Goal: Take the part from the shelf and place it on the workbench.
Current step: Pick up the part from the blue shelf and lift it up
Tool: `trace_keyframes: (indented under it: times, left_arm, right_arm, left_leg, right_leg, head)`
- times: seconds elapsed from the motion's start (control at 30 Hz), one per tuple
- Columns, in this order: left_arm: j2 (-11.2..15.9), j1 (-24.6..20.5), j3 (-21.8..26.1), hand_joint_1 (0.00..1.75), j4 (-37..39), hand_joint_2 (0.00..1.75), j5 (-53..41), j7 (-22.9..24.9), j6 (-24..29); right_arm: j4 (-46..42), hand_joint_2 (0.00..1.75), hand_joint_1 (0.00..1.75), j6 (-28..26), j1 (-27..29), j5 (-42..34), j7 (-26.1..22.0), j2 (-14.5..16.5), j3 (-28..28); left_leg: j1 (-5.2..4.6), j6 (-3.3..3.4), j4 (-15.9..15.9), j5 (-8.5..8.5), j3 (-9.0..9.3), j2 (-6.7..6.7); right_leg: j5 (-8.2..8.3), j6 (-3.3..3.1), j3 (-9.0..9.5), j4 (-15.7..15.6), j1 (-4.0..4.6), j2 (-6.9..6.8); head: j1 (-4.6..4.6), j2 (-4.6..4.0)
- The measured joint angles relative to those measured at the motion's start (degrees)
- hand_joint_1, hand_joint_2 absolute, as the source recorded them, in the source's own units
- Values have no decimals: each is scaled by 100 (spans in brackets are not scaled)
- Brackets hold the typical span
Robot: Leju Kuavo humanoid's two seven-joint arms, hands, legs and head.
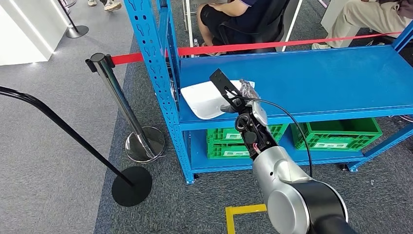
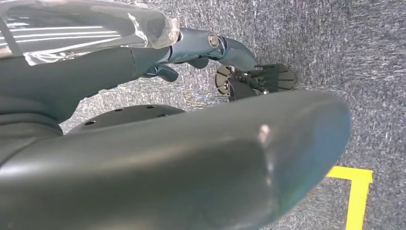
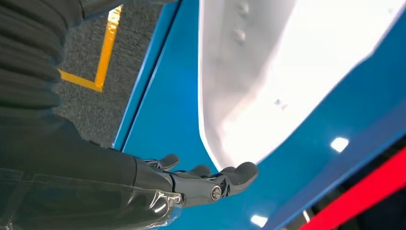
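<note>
- White part (image 1: pixel 205 99): I am seeing it lying flat on the blue shelf (image 1: pixel 316 80), at the shelf's left end near the front edge. Its right-hand end is being covered by my right hand in the head view, and its outline is running off the frame in the right wrist view (image 3: pixel 268 86).
- Right hand (image 1: pixel 242 96): I am reading it as reaching over the part's right end, fingers (image 3: pixel 225 178) stretched out and apart, holding nothing. From the wrist view the fingertips are sitting at the part's rim; I cannot tell whether they are touching it.
- Left hand (image 2: pixel 201 52): it is hanging over grey carpet, mostly blocked by a large blurred grey form; the fingers are looking stretched out and open.
- Green crates (image 1: pixel 336 134): they are sitting on the lower level, partly hidden behind my right arm.
- Red barrier tape (image 1: pixel 272 45): it is running behind the shelf.
- Seated people: they are being cut off at the far edge.
</note>
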Motion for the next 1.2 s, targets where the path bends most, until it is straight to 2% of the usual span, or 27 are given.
trace_keyframes:
  times: [0.43, 0.67, 0.83, 1.0, 1.07, 1.13, 1.17, 1.2]
  left_arm:
    - [-2, 5, 4, 0, 0, 0, 83, 17, 22]
    - [3, 12, 5, 0, 0, 0, 128, 120, -226]
    - [14, 11, 20, 0, 0, 0, 224, 208, -408]
    - [42, 10, 74, 0, -3, 0, 343, 342, -544]
    - [48, 9, 109, 0, -4, 0, 375, 375, -570]
    - [48, 8, 131, 0, -4, 0, 395, 394, -576]
    - [45, 5, 139, 0, -4, 0, 401, 397, -578]
    - [42, 0, 147, 0, -3, 0, 405, 398, -579]
  right_arm:
    - [33, 175, 0, 109, 348, -63, 28, 128, 44]
    - [48, 175, 0, 79, 530, -77, 44, 120, 29]
    - [48, 175, 0, 56, 558, -78, 62, 103, 17]
    - [48, 175, 0, 25, 589, -67, 62, 72, 1]
    - [48, 175, 0, 23, 600, -59, 62, 66, -4]
    - [47, 175, 0, 20, 611, -56, 62, 60, -6]
    - [47, 175, 0, 19, 605, -55, 62, 56, -6]
    - [47, 175, 0, 17, 594, -55, 62, 52, -6]
  left_leg:
    - [-1, 0, -1, 0, 1, -1]
    - [-1, 0, 0, 0, 1, -1]
    - [-19, 14, 8, -12, 0, -5]
    - [-77, 96, 34, -68, -1, -9]
    - [-107, 174, -32, -80, 52, -5]
    - [-96, 283, -204, -54, 213, 14]
    - [-84, 324, -271, -42, 292, 25]
    - [-71, 349, -319, -31, 350, 34]
  right_leg:
    - [0, 0, -4, 0, -1, -1]
    - [0, 0, -1, 0, -3, 0]
    - [1, 8, 5, -5, -36, 0]
    - [-19, 68, 24, -30, -99, 2]
    - [31, 140, 85, -71, -110, 1]
    - [36, 190, 159, -82, -103, -16]
    - [-35, 187, 140, 5, -95, -26]
    - [-171, 174, 41, 215, -83, -35]
  head:
    - [1, 0]
    - [1, -1]
    - [-1, 0]
    - [-3, 1]
    - [-2, 0]
    - [3, 0]
    - [17, 0]
    - [27, 0]
